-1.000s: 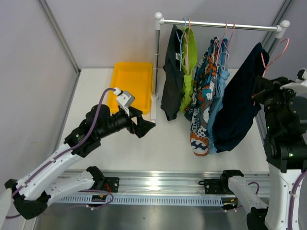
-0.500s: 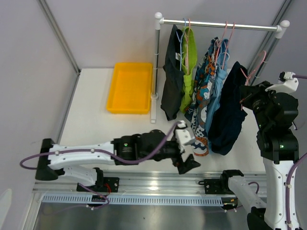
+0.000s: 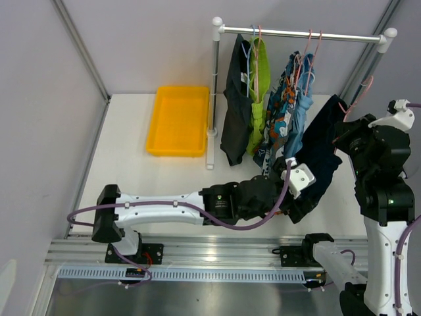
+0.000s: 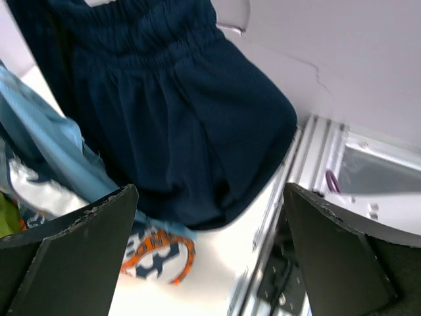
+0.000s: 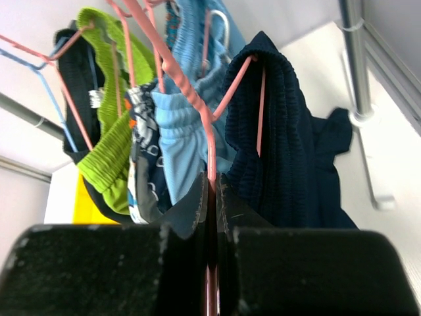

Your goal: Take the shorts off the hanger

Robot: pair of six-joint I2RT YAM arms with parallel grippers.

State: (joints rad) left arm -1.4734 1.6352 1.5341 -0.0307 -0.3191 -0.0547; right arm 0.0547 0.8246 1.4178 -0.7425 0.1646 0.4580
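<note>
My right gripper is shut on a pink hanger that carries the navy shorts, held off the rail, to the right of it. My left gripper is open, its jaws wide apart just below the navy shorts' hem. On the rail hang the charcoal-black shorts, lime green shorts, patterned shorts and light blue shorts.
A yellow tray lies on the table at the back left, beside the rack's white post. The metal base rail runs along the near edge. The left arm stretches across the table's front.
My left arm has swept from the tray side rightward to under the navy shorts. My right gripper has pulled the hanger and navy shorts lower.
</note>
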